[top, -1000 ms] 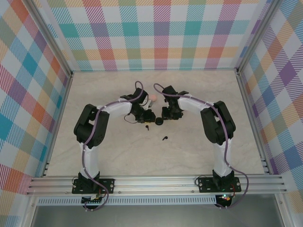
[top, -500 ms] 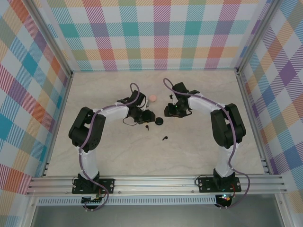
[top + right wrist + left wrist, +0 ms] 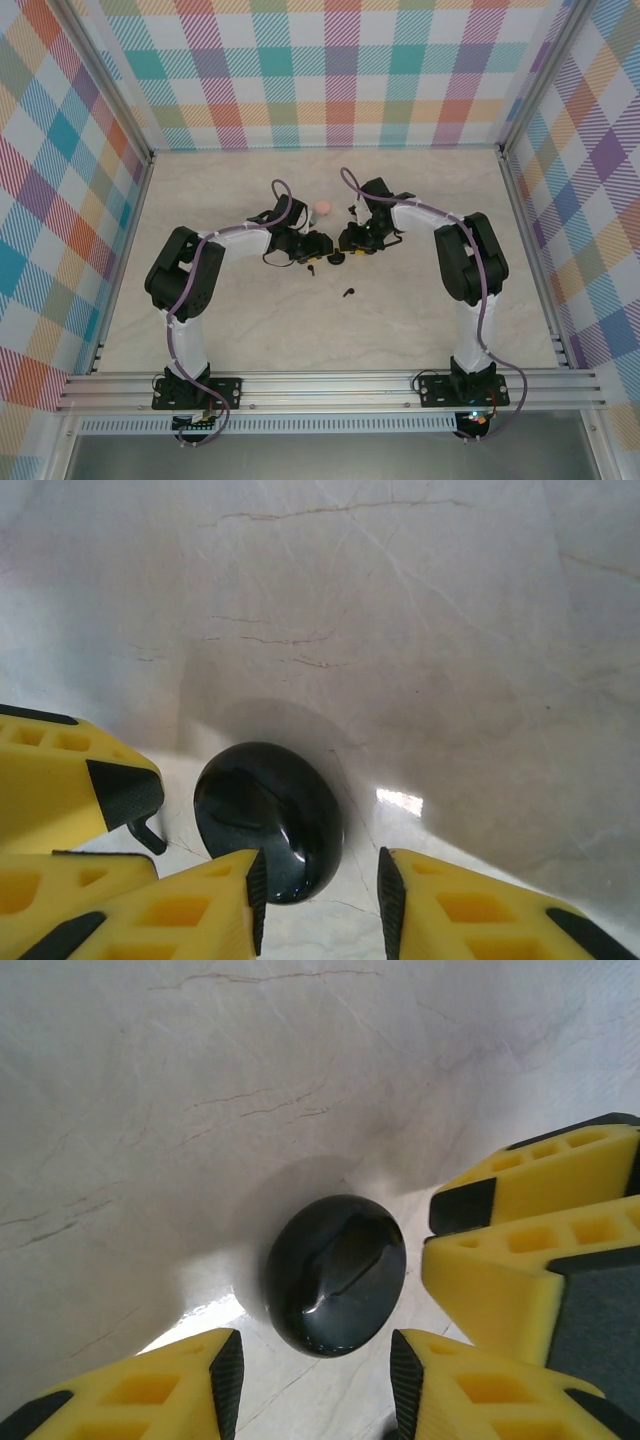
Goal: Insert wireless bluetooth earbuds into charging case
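1. The pale marbled tabletop point(image 3: 250, 330) - everything that mattered sat mid-table, well away from the arm bases.
2. The left gripper point(image 3: 315, 1385) and the right gripper point(image 3: 322, 900) were aimed at the same spot from opposite sides, yellow fingertips nearly meeting. Both had their jaws spread a little with nothing between them, so no pinch on anything that I could see.
3. The key bit: the glossy black pebble-shaped charging case point(image 3: 335, 1273) lay flat on the table in the pocket between the two grippers, just ahead of each one's fingertips. Neither arm was really nearer. It was slightly oval, its long axis running diagonally across the left wrist view. It looked shut to me - smooth dome, one faint crease - so my guess was it needed opening before any bud could go in.
4. A round pale-pink charging case point(image 3: 323, 208) sat apart on the far side.
5. One tiny black stemmed earbud point(image 3: 311, 268) lay loose just beside the left gripper, on the near side. A second black earbud point(image 3: 349, 293) lay further toward the bases. Both were too small to read which way they pointed.
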Motion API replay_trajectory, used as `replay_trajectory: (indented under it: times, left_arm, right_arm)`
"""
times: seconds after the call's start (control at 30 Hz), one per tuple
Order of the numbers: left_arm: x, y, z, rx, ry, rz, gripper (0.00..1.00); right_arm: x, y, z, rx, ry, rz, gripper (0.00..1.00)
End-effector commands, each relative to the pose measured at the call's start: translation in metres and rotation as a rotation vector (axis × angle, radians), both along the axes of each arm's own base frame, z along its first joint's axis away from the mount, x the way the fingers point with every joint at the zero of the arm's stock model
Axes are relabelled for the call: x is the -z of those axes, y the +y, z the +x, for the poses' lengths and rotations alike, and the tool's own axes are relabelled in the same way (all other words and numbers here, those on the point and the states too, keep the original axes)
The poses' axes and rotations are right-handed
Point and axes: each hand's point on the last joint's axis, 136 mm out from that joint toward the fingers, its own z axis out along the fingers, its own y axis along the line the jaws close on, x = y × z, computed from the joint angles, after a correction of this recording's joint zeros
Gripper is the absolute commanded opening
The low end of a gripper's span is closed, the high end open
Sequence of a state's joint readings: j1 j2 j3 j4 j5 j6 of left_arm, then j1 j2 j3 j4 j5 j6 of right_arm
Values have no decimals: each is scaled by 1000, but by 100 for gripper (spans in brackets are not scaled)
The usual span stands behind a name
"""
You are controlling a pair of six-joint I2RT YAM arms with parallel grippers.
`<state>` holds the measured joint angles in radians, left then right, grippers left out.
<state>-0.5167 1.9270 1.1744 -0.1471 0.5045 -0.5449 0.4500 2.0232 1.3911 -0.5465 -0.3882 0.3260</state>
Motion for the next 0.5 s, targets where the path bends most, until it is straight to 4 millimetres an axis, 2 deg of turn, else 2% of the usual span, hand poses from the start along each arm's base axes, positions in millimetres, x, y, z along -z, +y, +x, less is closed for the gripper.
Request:
replay_trajectory:
  times: [0.0, 0.47]
  left_arm:
    - [-1, -7, -6, 11, 19, -35, 44]
    - [12, -6, -14, 3, 52, -13, 47]
  right_arm:
    - [-9, 8, 9, -21, -17, 47, 35]
    - [2, 10, 9, -16, 13, 45, 27]
